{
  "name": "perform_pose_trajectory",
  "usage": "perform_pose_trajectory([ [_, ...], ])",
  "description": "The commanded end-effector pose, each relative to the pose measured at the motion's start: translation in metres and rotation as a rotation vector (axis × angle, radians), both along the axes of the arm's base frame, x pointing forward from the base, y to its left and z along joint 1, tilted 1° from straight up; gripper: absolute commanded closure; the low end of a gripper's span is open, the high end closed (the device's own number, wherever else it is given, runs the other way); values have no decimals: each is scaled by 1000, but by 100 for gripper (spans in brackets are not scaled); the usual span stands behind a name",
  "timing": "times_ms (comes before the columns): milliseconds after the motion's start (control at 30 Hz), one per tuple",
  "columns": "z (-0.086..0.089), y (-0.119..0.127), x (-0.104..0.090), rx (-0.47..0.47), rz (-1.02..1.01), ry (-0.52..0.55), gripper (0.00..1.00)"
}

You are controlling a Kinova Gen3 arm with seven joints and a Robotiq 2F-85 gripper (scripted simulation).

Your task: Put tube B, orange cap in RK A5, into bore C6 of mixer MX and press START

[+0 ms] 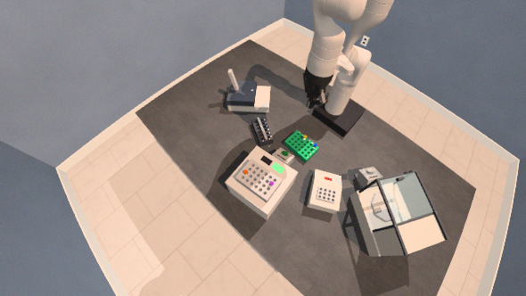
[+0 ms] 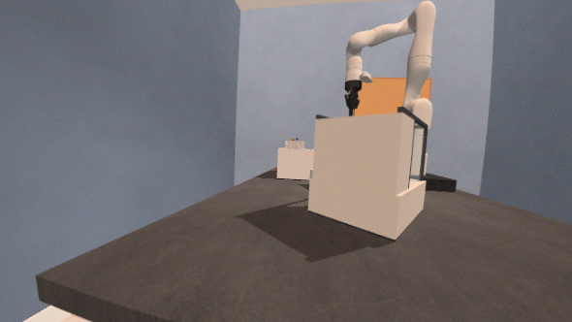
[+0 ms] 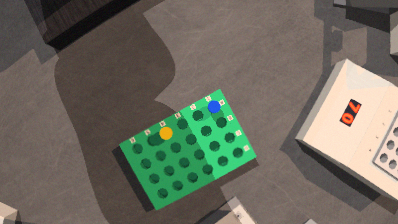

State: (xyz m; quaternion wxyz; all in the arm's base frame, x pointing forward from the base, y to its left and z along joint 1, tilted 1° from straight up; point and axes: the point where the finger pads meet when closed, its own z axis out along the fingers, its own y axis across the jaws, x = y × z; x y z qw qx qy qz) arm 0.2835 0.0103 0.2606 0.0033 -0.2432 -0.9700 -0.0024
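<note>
The orange-capped tube B (image 1: 245, 171) stands in a bore at a far corner of the mixer MX (image 1: 260, 178). A purple-capped tube (image 1: 271, 183) stands in another bore of its block. The green lamp (image 1: 278, 168) on the mixer's top is lit. The START key (image 1: 284, 155) sits at the mixer's front. My gripper (image 1: 315, 100) is shut and empty, high above the green rack RK (image 1: 301, 145); it also shows in the exterior view (image 2: 351, 104). The wrist view looks straight down on the rack (image 3: 187, 150), which holds a yellow-capped tube (image 3: 166, 133) and a blue-capped tube (image 3: 214, 106). My fingers are out of the wrist view.
The dry block (image 1: 326, 191) with a red display stands right of the mixer, and shows in the wrist view (image 3: 355, 135). The glass-walled balance (image 1: 397, 209) is further right. The black magnet block (image 1: 262, 130) and the spectrophotometer (image 1: 246, 95) stand left of the rack.
</note>
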Motion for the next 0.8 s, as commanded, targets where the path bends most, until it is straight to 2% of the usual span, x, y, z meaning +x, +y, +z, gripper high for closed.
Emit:
perform_pose_trajectory([
  [0,8,0,-4,1,50,-1,90],
  [767,10,0,-5,3,470,-4,90],
])
